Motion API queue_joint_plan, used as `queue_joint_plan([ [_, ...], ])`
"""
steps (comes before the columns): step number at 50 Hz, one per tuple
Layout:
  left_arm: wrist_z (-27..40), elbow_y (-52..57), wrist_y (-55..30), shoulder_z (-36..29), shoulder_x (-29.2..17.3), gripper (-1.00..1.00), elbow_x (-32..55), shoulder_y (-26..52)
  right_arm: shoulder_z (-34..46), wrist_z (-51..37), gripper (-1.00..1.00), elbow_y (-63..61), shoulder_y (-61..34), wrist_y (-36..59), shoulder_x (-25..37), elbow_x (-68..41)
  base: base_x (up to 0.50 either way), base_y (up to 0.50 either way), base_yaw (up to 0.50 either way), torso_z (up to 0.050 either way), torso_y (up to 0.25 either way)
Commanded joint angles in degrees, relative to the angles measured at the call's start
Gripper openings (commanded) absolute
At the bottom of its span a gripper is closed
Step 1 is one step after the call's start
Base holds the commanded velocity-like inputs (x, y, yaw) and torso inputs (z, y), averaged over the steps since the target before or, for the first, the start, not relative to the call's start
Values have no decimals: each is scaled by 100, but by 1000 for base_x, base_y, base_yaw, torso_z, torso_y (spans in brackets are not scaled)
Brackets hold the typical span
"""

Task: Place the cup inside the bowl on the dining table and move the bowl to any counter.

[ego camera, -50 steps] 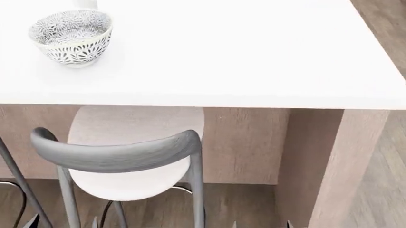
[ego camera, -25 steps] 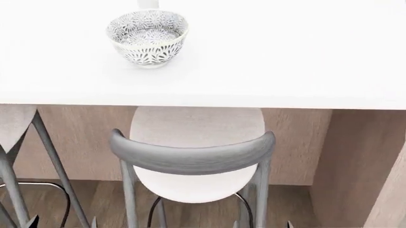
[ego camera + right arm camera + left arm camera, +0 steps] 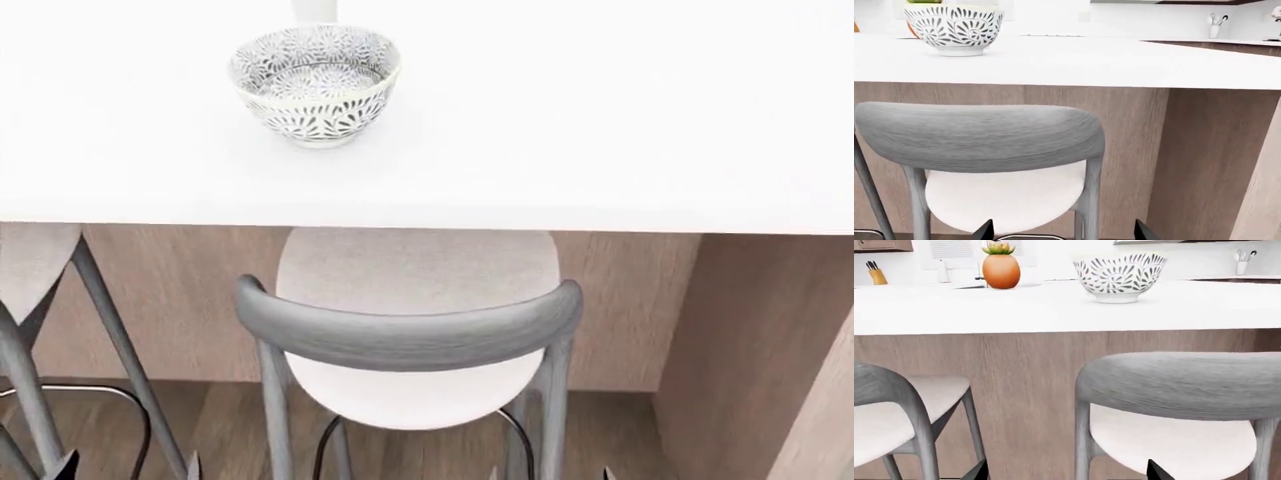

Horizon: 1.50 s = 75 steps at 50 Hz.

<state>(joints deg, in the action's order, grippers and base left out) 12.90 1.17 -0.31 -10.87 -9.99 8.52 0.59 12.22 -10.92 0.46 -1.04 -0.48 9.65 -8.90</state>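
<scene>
On the dining table (image 3: 601, 120), in the upper left of the head view, the bowl (image 3: 315, 83) stands upright, with the base of the cup (image 3: 315, 10) just behind it at the top edge of the frame. Below the table edge a grey-backed chair (image 3: 408, 335) fills the centre, a second chair (image 3: 34, 300) at far left. Low in the wrist views the left gripper (image 3: 1064, 472) and right gripper (image 3: 1062, 231) show only dark fingertips set wide apart, holding nothing; an orange egg-shaped object (image 3: 1001, 270) stands beyond the bowl.
</scene>
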Motion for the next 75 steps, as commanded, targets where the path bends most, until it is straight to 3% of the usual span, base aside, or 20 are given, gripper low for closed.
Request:
queue_joint_plan([
  [1, -38, 107, 300, 70, -18, 100, 184, -47, 39, -37, 100, -13, -12, -4, 32, -21, 0, 0, 0, 50, 0],
  [36, 34, 104, 331, -26, -121, 100, 289, -59, 177, -140, 100, -70, -20, -6, 129, -58, 0, 0, 0, 50, 0],
  [47, 145, 25, 64, -150, -146, 100, 144, 40, 171, -178, 100, -203, -21, 78, 159, -155, 0, 0, 0, 0, 0],
  [50, 388, 513, -385, -102, -207, 100, 79, 11, 95, -312, 100, -842, 16, 543, 297, -221, 0, 0, 0, 0, 0],
  [55, 287, 1710, -1715, 3, -491, 100, 672, 301, -220, -481, 100, -2353, -104, 1775, 778, -593, 0, 0, 0, 0, 0],
  [58, 241, 1897, -2283, 250, -661, 100, 1055, 669, -560, -532, 100, -2944, -269, 2485, 1052, -994, 0, 0, 0, 0, 0],
  [65, 258, 2401, -3979, 896, -1131, 100, 2055, 1790, -1200, -328, 100, -3476, -1395, 4239, 1593, -2285, 0, 0, 0, 0, 0],
  [75, 355, 1970, -5120, 1268, -1331, 100, 2655, 3080, -1912, -482, 100, -3582, -2557, 5603, 2144, -3311, 0, 0, 0, 0, 0],
])
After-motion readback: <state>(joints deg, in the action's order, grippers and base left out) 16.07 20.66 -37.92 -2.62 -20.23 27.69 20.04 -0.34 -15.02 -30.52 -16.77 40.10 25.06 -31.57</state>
